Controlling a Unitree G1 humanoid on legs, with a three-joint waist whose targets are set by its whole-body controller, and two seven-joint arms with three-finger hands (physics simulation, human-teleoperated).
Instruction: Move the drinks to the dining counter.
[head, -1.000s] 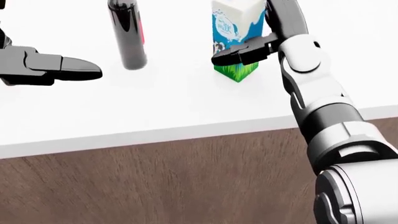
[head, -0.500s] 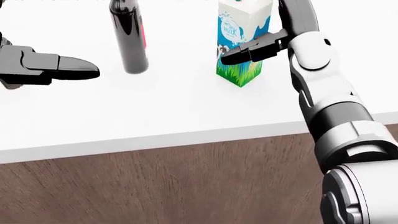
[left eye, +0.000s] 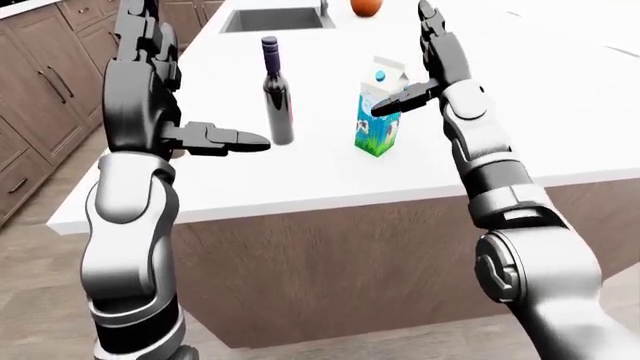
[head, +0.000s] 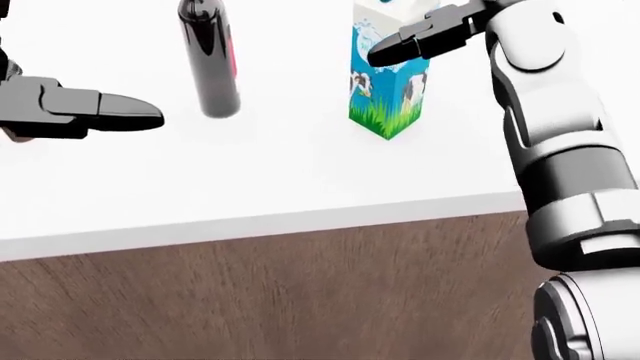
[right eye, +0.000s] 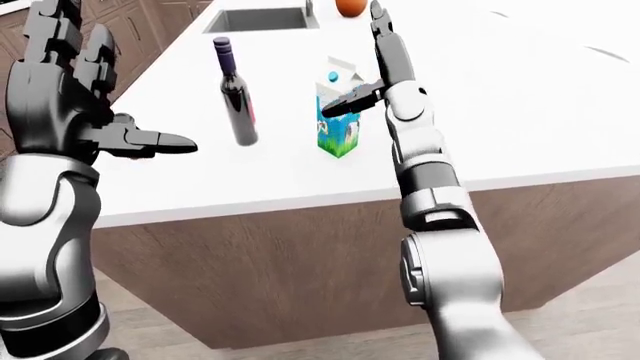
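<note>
A dark wine bottle (left eye: 277, 94) with a red label stands upright on the white counter (left eye: 300, 172). A milk carton (left eye: 378, 109) with a blue, white and green print stands to its right, upright. My right hand (left eye: 425, 64) is open, raised just right of and above the carton, its thumb (left eye: 405, 97) pointing across the carton's face; I cannot tell if it touches. My left hand (left eye: 160, 82) is open to the left of the bottle, its thumb (left eye: 225, 139) pointing at the bottle, apart from it.
A sink (left eye: 275, 19) is set in the counter at the top of the left-eye view, with an orange fruit (left eye: 365, 7) beside it. Brown wood-look floor shows along the left. The counter's near edge and wooden side panel (head: 300, 285) lie below my hands.
My right hand has risen up the carton, from its lower half to its top. The carton now shows more of its lower print. The left hand has barely moved.
</note>
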